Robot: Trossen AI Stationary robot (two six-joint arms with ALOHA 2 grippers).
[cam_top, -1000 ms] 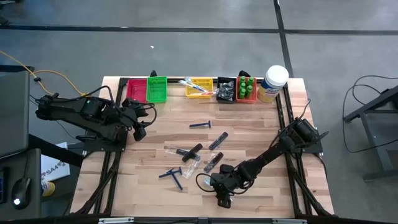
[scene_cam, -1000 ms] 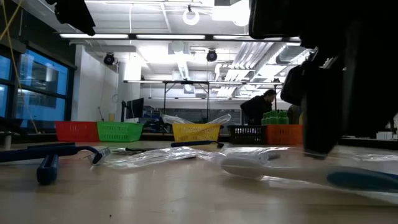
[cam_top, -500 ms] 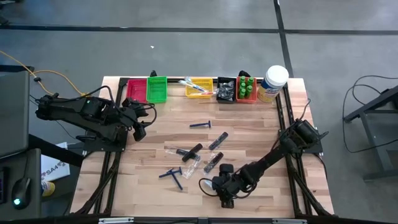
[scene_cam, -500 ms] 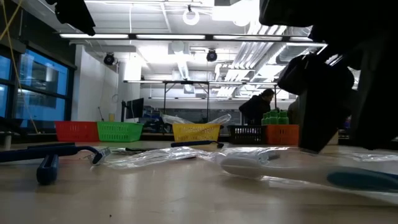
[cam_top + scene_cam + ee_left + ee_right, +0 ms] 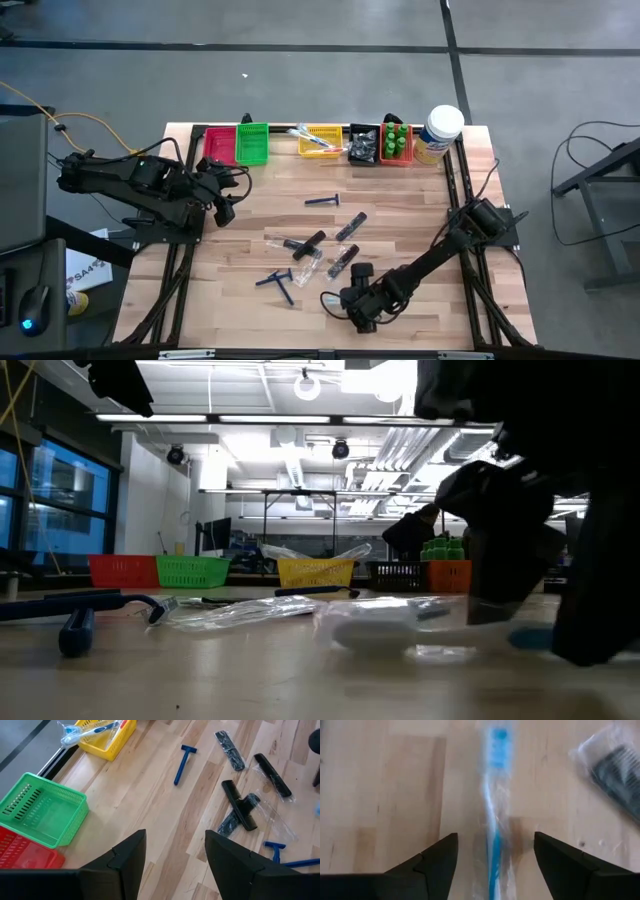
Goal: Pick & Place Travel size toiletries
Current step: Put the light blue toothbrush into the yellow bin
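Overhead; table-level; two wrist close-ups

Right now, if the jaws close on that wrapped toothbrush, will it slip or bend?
The wrapped toothbrush likely stays stiff; its handle runs straight. Its clear wrap looks loose and glossy, so it may slide. It looks slim, probably light.

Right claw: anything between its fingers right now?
Yes: the clear-wrapped toothbrush lies lengthwise between the open fingers of the right claw, shown in the right wrist view. Not gripped yet.
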